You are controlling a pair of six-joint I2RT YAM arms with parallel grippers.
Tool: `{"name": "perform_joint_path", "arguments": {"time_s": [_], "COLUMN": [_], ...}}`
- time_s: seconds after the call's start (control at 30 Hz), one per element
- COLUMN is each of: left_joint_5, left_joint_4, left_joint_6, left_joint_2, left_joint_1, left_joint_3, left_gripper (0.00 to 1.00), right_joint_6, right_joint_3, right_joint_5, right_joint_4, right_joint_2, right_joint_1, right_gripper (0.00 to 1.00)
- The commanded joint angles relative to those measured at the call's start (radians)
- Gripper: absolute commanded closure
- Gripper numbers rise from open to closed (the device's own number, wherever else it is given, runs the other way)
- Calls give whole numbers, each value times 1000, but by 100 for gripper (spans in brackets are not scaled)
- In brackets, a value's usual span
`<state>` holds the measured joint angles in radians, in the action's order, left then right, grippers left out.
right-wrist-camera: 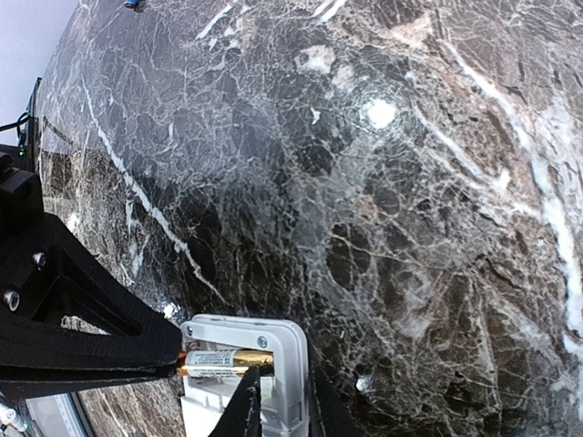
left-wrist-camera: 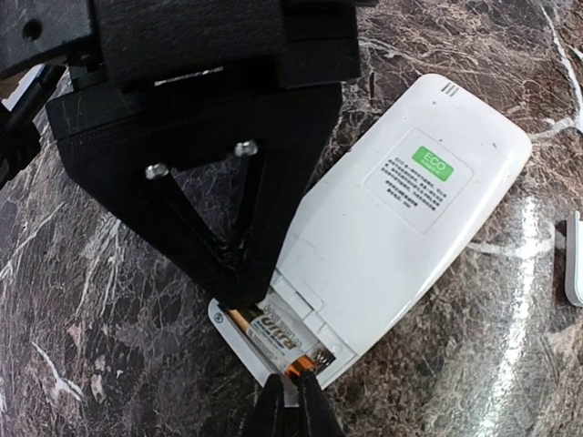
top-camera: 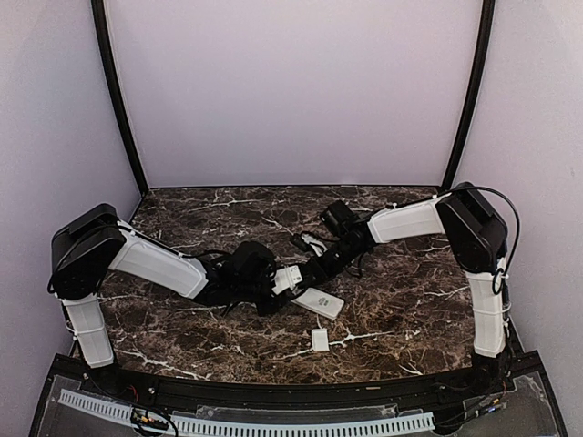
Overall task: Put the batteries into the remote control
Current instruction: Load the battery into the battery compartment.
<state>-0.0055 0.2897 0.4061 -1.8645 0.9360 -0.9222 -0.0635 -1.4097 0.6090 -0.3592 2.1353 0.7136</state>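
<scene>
Green "ECO" sticker (left-wrist-camera: 431,165), remote control (left-wrist-camera: 401,246)

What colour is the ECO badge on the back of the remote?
The ECO badge is green, clearest in the left wrist view.

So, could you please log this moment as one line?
battery: in remote bay | left gripper, right gripper: at battery | cover: off

1. Dark brown marble table (top-camera: 410,300), veined white.
2. Plain pale walls (top-camera: 291,91) enclose it on three sides.
3. Black poles (top-camera: 118,100) run up both back corners.
4. A bright glare spot (right-wrist-camera: 381,113) sits on the marble.
</scene>
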Motion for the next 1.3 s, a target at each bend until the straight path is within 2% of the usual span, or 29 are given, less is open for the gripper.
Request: {"name": "perform_joint_path", "arguments": {"time_s": [0.0, 0.6, 0.83, 1.03, 1.1, 1.13, 1.27], "left_joint_5": [-126, -119, -46, 21, 62, 68, 50], "left_joint_4": [7, 42, -11, -78, -138, -186, -308], "left_joint_6": [-7, -36, -96, -185, -238, -276, -364], "left_joint_2": [-23, -24, 48, 76, 59, 38, -40], "left_joint_1": [-34, -37, -41, -55, -57, -57, -66], "left_joint_3": [13, 17, 6, -37, -88, -129, -242], "left_gripper": [94, 91, 68, 53, 52, 52, 73], "right_joint_6": [7, -1, 17, 15, 0, -7, -29], "right_joint_3": [0, -15, -54, -43, -26, -14, 33], "right_joint_5": [4, 7, 5, -28, -37, -38, -37], "right_joint_4": [-7, -15, -70, -98, -89, -75, -43], "right_joint_2": [-19, -22, -81, -123, -137, -146, -161], "right_joint_1": [17, 17, 9, -13, -23, -27, -32], "right_gripper": [84, 81, 80, 80, 80, 81, 81]}}
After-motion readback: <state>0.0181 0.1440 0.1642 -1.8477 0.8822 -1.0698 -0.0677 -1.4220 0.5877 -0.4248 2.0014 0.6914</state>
